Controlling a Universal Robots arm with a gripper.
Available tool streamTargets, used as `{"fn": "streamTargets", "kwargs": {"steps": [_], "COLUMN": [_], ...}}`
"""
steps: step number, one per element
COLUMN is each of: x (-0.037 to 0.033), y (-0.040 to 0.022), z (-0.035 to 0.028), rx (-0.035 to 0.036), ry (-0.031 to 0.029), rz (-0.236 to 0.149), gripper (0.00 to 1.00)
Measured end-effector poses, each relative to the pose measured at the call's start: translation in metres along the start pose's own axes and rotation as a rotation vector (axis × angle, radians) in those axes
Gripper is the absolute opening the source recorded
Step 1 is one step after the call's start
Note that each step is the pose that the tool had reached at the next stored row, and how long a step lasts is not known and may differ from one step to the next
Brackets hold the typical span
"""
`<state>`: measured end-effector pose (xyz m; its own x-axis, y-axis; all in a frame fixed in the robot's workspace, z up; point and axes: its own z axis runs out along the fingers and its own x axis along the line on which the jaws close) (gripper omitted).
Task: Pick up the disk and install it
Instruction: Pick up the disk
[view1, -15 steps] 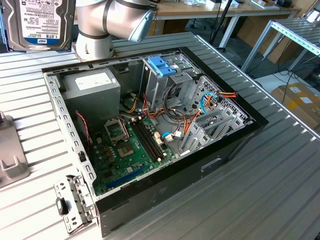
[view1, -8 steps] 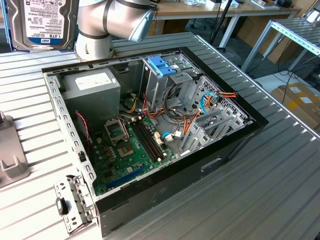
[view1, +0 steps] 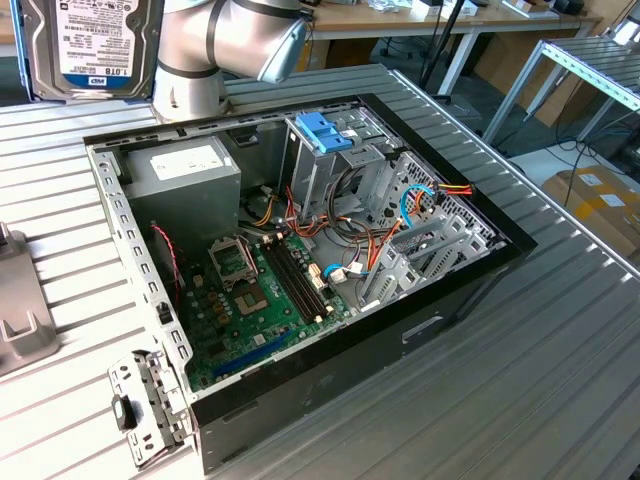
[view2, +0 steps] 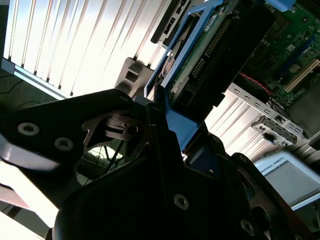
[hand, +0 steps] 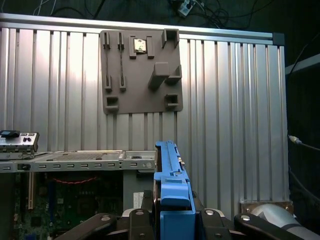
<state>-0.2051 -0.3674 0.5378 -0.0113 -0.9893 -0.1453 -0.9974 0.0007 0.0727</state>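
The disk is off the table and in the air, held upright with its labelled face toward the exterior camera, above the far edge of the table toward the exterior view's left corner. In the first wrist view it is seen edge-on: its light blue carrier rises straight out of the gripper, whose black jaws sit tight against both sides of the carrier — closed on the disk. The second wrist view shows the same hold from the side, with the carrier framing the drive's dark body and a strip of green circuit board.

The arm, silver and grey, stands just beside the disk over the same far edge.

In the middle of the table lies the open computer case, on its side with the cover off. Inside it, the power supply fills the far corner on the exterior view's left, the green motherboard lies along the floor of the case, and the metal drive cage stands at the far side with a blue latch piece on top. Red, orange and blue cables loop between the cage and the board.

A grey holder plate lies flat on the table's slats, apart from the case.
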Motion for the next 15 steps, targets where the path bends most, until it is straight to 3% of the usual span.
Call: {"fn": "streamTargets", "kwargs": {"steps": [15], "x": [-0.0001], "y": [-0.0098], "z": [-0.0007], "rx": [-0.0001], "ry": [0.0001], "rz": [0.000], "gripper": [0.37]}}
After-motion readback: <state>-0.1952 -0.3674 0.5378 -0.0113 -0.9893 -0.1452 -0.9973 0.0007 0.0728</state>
